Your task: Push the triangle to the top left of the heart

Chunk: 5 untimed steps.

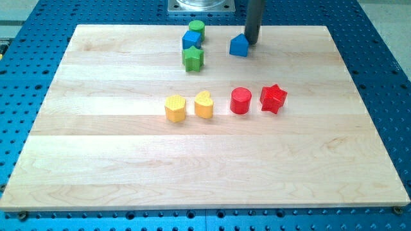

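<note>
The blue triangle (239, 45) sits near the view's top, right of centre. My tip (251, 43) stands just to its right, touching it or nearly so. The yellow heart (203, 104) lies near the board's middle, below and left of the triangle. A yellow hexagon (174, 108) sits close on the heart's left.
A green cylinder (196, 27), a blue cube (191, 40) and a green star (192, 58) stand in a column at the view's top, left of the triangle. A red cylinder (240, 101) and a red star (273, 98) lie right of the heart. The wooden board (96, 160) rests on a blue perforated table.
</note>
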{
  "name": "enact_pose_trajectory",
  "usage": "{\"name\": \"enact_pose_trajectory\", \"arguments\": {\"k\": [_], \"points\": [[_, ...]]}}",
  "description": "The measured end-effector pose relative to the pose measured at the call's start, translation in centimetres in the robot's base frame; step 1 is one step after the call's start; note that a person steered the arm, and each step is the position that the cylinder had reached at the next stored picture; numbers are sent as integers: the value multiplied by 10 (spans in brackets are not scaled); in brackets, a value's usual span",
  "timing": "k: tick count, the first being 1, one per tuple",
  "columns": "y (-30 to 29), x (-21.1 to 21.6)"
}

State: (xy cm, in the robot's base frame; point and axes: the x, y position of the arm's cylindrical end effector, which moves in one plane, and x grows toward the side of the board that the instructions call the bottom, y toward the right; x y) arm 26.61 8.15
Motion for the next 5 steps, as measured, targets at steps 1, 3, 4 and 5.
{"name": "enact_pose_trajectory", "arguments": {"k": [1,3,4,5], "points": [[-56,48],[-66,81],[-40,82],[-34,96]]}}
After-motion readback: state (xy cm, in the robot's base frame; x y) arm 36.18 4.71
